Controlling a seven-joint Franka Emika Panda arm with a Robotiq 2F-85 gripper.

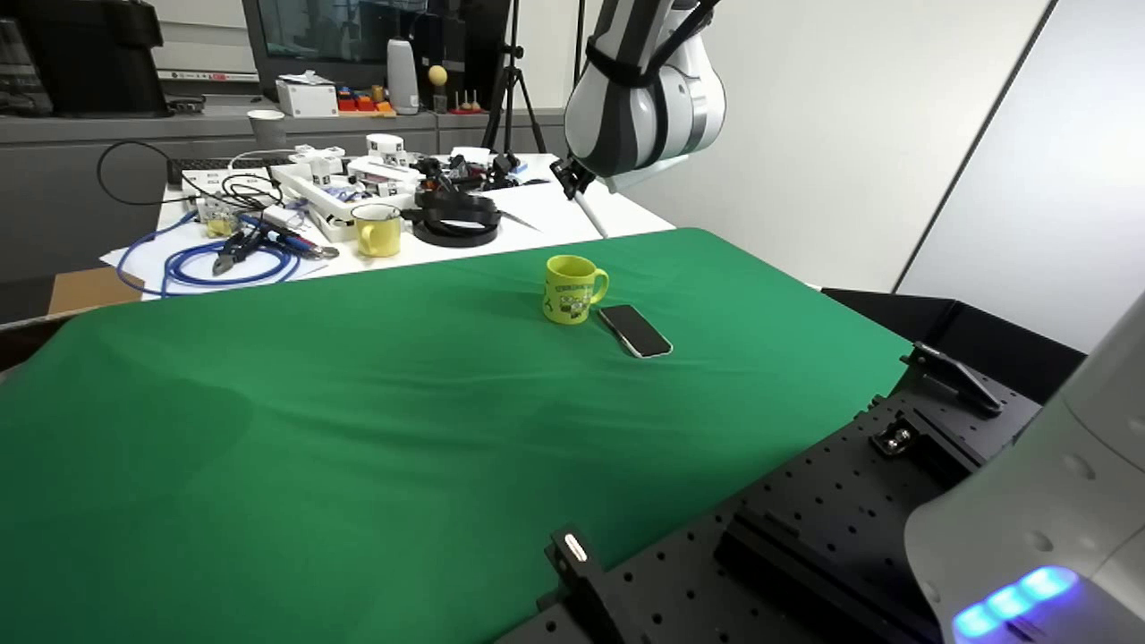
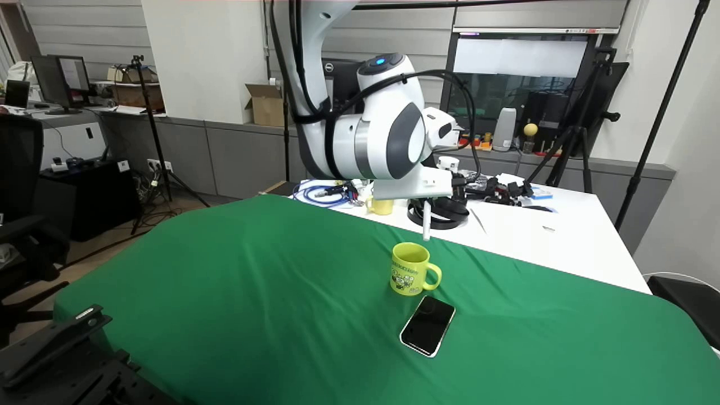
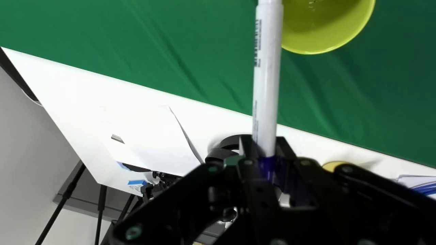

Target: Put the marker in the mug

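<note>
The gripper [image 3: 265, 147] clasped the marker [image 3: 267, 81]; clean insertion called for centring it nearer, over the mug [image 2: 409, 272], before lowering.

Mug [image 2: 408, 271]: on the cloth [image 1: 376, 429].
Phone [image 1: 636, 331]: on the cloth near the mug, in front of it in both exterior views.
Marker [image 3: 266, 78]: up in the air, one end in the gripper [image 3: 265, 146]; left of the mug in the wrist view.
Other cup [image 1: 379, 236]: on the table [image 2: 562, 247] behind the cloth, left of the mug in both exterior views.
</note>
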